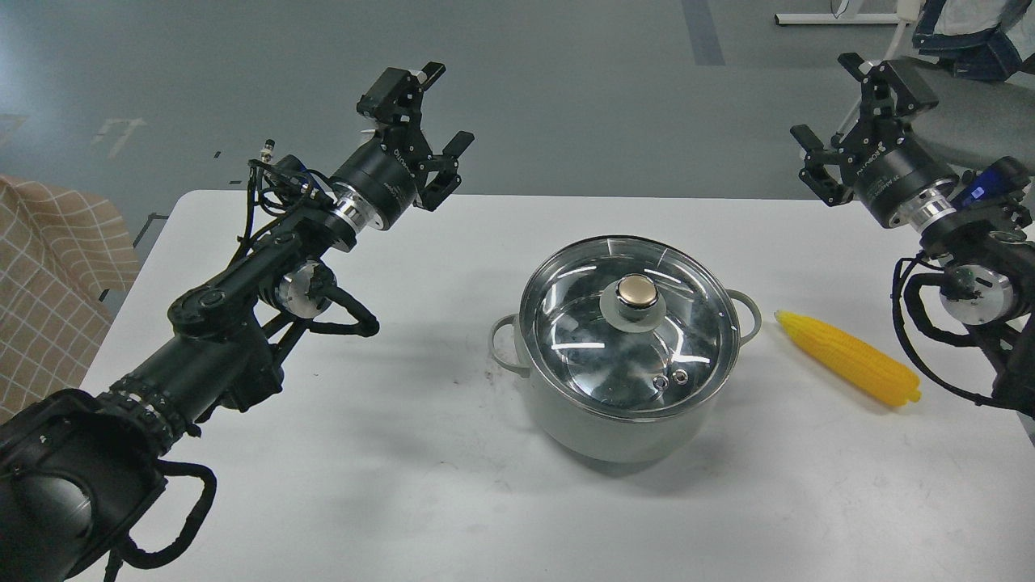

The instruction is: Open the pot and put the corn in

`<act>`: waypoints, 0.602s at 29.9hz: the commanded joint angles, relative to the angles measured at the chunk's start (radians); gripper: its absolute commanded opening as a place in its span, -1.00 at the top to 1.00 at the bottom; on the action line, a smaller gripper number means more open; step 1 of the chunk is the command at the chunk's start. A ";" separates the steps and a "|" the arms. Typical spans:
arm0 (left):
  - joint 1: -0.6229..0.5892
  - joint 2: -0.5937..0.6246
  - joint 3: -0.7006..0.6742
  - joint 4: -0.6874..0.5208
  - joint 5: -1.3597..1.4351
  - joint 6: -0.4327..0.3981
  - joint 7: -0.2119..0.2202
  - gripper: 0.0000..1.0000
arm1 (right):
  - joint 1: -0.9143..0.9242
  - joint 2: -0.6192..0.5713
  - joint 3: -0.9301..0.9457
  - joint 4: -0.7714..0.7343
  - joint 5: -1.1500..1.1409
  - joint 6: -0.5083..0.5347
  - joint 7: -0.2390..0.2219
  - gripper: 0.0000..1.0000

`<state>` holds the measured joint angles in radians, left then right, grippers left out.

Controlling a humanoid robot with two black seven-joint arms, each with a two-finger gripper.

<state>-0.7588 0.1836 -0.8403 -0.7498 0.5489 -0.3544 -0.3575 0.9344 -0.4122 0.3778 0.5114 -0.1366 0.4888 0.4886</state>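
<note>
A single head view looks forward and down onto the white table (340, 485) from close above.

pot (623, 420) lidded | corn (849, 358) just right | both hands spread, empty

Both arms raised — left hand (447, 109) fingers spread, right hand (826, 101) likewise, both empty

arms: black, jointed | wrists: silver rings | cables: black loops | left end effector (441, 109): black two-finger
</note>
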 commanded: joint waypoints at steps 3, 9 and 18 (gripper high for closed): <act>0.027 -0.001 0.009 -0.002 -0.001 -0.003 -0.003 -0.95 | -0.006 -0.014 0.016 0.001 0.000 0.000 0.000 -1.00; 0.030 0.002 -0.003 0.000 -0.015 -0.014 0.000 -0.95 | -0.003 -0.014 0.016 -0.010 -0.012 0.000 0.000 -1.00; 0.029 0.004 -0.006 0.000 -0.018 -0.015 -0.004 -0.95 | 0.004 -0.005 0.018 -0.010 -0.011 -0.042 0.000 -1.00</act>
<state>-0.7291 0.1903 -0.8450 -0.7503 0.5325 -0.3723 -0.3577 0.9334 -0.4184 0.3953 0.5019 -0.1487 0.4743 0.4890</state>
